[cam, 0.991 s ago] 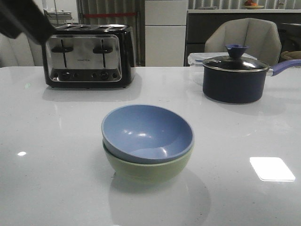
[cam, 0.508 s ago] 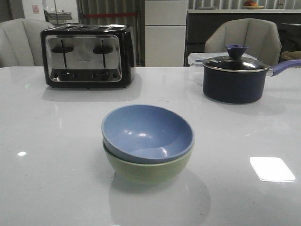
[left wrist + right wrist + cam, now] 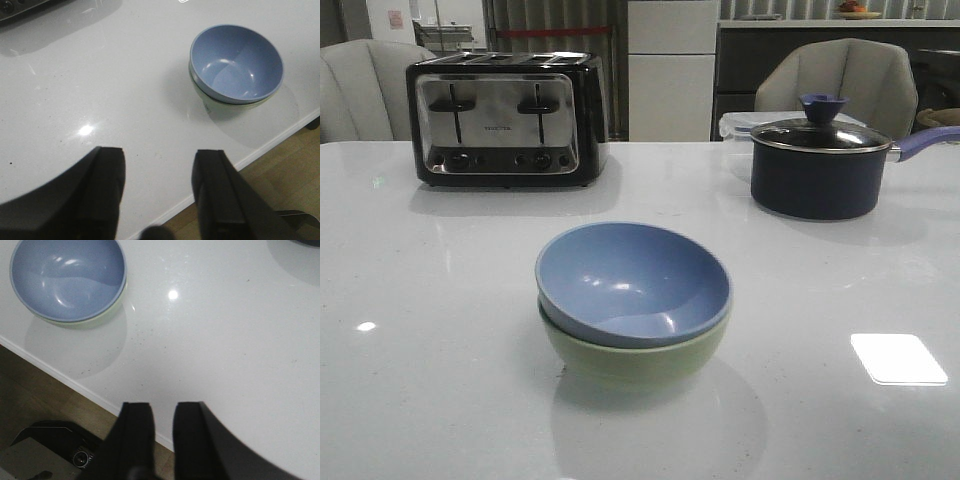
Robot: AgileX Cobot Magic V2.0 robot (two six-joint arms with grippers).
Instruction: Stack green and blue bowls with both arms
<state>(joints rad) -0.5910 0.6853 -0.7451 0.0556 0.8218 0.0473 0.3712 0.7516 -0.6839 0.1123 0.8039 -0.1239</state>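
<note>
Stack looks done: blue bowl (image 3: 633, 283) nests in green bowl (image 3: 635, 358), well ahead of both empty grippers, left (image 3: 159, 172) spread wide, right (image 3: 164, 427) narrowly parted.

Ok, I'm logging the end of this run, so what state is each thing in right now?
Blue bowl: upright, empty, nested in the green one.
Green bowl: upright on the table, under the blue one.
Saucepan: lid on.
Toaster: both levers up, nothing sticking out of the slots.
Left gripper: open, empty, above the table near its edge.
Right gripper: fingers slightly apart, empty, away from the bowls.
</note>
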